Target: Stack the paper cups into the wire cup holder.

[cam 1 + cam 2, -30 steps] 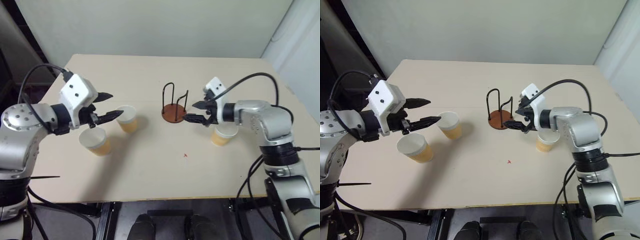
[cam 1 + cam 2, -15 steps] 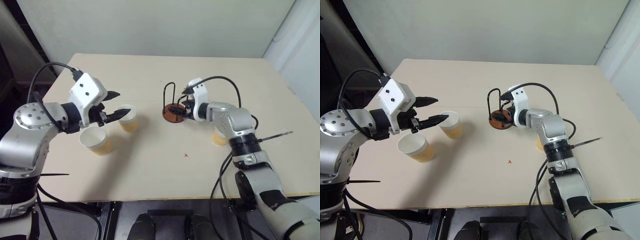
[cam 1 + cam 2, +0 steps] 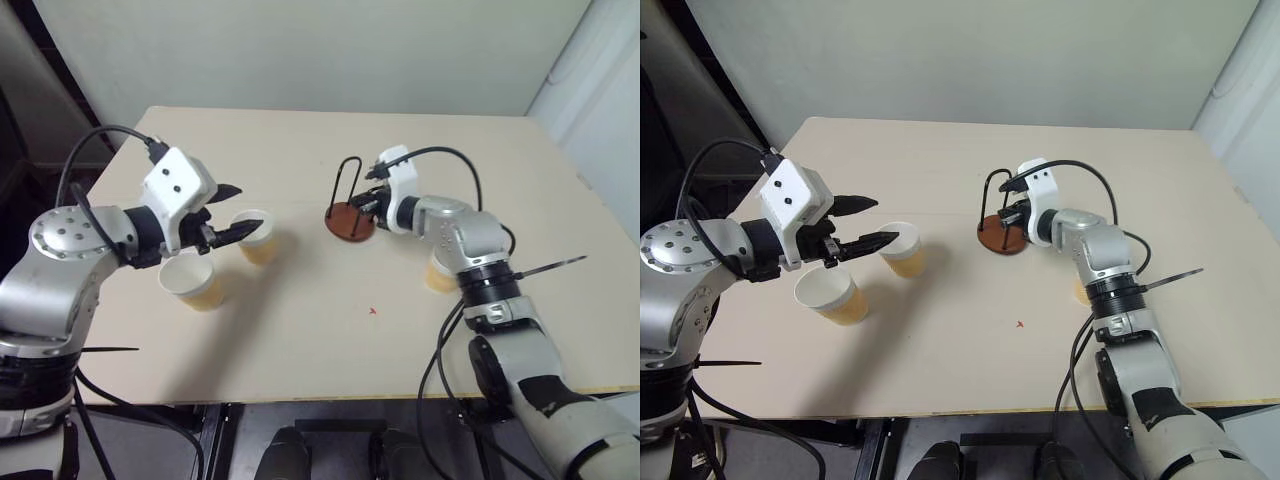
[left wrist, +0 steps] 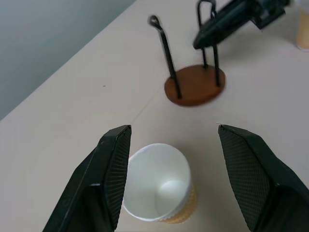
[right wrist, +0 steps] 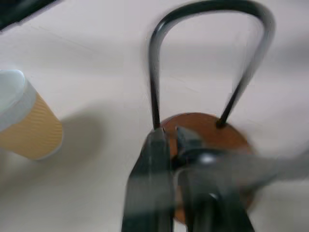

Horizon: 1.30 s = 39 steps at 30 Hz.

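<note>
You've got one smooth beige table, then one wire cup holder mid-table (round reddish-brown base, thin black loops) pinched by your right gripper. Three ribbed tan paper cups sit loose, one between the spread left gripper fingers.

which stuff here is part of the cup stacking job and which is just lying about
Part of the job:
- wire cup holder
- paper cup between the left end effector's fingers
- paper cup nearer the table's front edge
- paper cup behind the right arm

Just lying about:
- small red mark on the table
</note>
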Motion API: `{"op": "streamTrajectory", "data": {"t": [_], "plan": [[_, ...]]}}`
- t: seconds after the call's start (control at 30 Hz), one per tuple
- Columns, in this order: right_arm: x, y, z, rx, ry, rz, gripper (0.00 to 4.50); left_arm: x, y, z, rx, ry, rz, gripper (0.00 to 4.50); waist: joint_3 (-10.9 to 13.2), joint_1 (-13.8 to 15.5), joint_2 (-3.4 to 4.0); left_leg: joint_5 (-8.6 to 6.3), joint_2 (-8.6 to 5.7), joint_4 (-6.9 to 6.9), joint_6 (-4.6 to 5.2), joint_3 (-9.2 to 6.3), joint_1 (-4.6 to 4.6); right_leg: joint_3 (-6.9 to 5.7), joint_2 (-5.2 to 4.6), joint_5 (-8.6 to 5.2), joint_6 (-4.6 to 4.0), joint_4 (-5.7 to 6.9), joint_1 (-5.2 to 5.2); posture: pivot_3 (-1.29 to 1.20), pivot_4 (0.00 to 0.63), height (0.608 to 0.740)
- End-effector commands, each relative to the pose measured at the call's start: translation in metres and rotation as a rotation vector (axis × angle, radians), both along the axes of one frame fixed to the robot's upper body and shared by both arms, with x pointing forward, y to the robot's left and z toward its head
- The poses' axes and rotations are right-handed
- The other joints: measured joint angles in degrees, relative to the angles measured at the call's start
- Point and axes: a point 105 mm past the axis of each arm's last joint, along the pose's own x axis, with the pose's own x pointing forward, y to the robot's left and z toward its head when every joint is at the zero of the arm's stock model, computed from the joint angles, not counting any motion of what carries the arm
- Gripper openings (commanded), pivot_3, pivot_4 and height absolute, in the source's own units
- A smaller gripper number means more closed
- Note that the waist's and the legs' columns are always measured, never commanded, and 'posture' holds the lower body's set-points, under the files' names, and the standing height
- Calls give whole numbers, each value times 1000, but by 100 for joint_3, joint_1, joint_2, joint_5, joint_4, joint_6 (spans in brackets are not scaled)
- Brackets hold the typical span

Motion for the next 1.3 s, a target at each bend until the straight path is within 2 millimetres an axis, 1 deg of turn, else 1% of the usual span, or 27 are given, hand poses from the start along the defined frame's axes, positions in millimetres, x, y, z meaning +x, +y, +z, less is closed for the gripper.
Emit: {"op": "streamTrajectory", "data": {"t": [0.03,0.1,0.13,0.2,0.27,0.37,0.47,0.5,0.53,0.67,0.73,0.8,0.83,0.9,1.03,1.07,1.13,1.17,1.2,1.3], "plan": [[-33,6,-3,-38,-17,195,26,-25,-12,9,54,25,-166,3095,0,10,0,-3,0,1,-5,0,-1,0,1,0,0,-1,0,0,150,740],[-58,2,-11,-77,-14,322,26,-37,-15,9,69,65,-253,3095,-2,17,0,0,0,7,-10,3,-4,-1,13,-1,0,-3,3,0,150,740],[-66,1,-14,-90,-12,357,26,-41,-15,9,73,76,-277,3095,-3,19,-2,1,0,6,-13,5,-5,0,13,-1,0,-7,4,0,150,740],[-99,-10,-19,-126,-22,521,26,-53,-18,4,106,129,-362,3095,-3,26,-3,3,0,9,-18,6,-7,1,14,-2,2,-12,9,0,150,740],[-119,-20,-25,-169,-5,608,26,-59,-20,1,126,160,-406,3095,-4,34,-4,4,0,10,-19,9,-10,1,16,-5,7,-19,21,0,150,740],[-133,-32,-32,-217,19,664,26,-63,-23,-4,142,180,-441,3095,-5,28,-6,0,0,14,-10,27,13,17,19,-9,10,-22,50,0,150,740],[-139,-37,-35,-239,25,696,26,-64,-28,-5,142,186,-465,3095,-5,19,-9,6,0,14,10,55,28,53,27,-15,2,-24,62,0,150,740],[-140,-37,-35,-240,25,701,26,-64,-28,-6,142,187,-468,3095,-5,16,-9,14,0,14,21,81,31,89,36,-18,8,-25,69,0,150,740],[-141,-37,-35,-240,23,705,26,-65,-29,-7,144,192,-477,3095,-5,8,-9,16,-1,14,25,96,31,99,46,-21,15,-25,77,0,150,740],[-137,-37,-39,-268,7,694,26,-66,-29,-10,152,203,-479,3095,-5,-13,-9,22,-3,21,39,144,53,119,49,-17,23,-26,91,0,150,740],[-135,-39,-43,-298,8,684,26,-65,-27,-11,154,205,-468,3095,-6,-20,-11,20,-3,24,45,150,84,126,49,-17,23,-26,86,0,150,740],[-134,-40,-45,-305,11,684,582,-65,-27,-12,154,205,-463,3095,-7,-21,-13,12,-3,23,59,150,86,129,49,-18,24,-27,83,0,150,740],[-134,-40,-45,-305,11,685,757,-65,-26,-12,154,205,-461,3095,-7,-21,-13,9,-3,22,63,150,85,130,49,-19,26,-27,81,0,150,740],[-137,-43,-44,-331,15,707,1444,-65,-26,-12,151,204,-458,3095,-6,-21,-12,6,-2,21,68,150,73,133,48,-20,28,-27,65,0,150,740],[-152,-61,-41,-410,35,786,2803,-65,-25,-12,145,203,-453,3095,-7,3,-12,6,-1,25,68,150,32,134,46,-14,41,-25,34,0,150,740],[-155,-71,-38,-462,26,796,3107,-64,-24,-12,141,200,-447,3095,-7,9,-13,5,-2,31,67,150,25,133,44,-13,43,-27,33,0,150,740],[-156,-97,-22,-577,-13,782,3820,-63,-19,-7,120,180,-428,3095,-6,26,-12,-5,-2,48,64,151,11,132,44,-17,49,-31,32,0,150,740],[-157,-106,-11,-605,-32,774,4223,-62,-18,-3,103,168,-422,3095,-4,30,-10,-16,-2,59,65,153,8,129,44,-19,53,-31,33,0,150,740],[-158,-112,0,-610,-46,765,4478,-63,-16,1,85,156,-421,3095,-4,32,-8,-27,-2,76,67,156,1,129,44,-21,58,-30,32,0,150,740],[-158,-125,32,-604,-105,726,4478,-64,-13,9,47,130,-418,3095,-5,21,-11,-44,-2,94,77,175,1,135,45,-25,64,-30,37,0,150,740]]}}
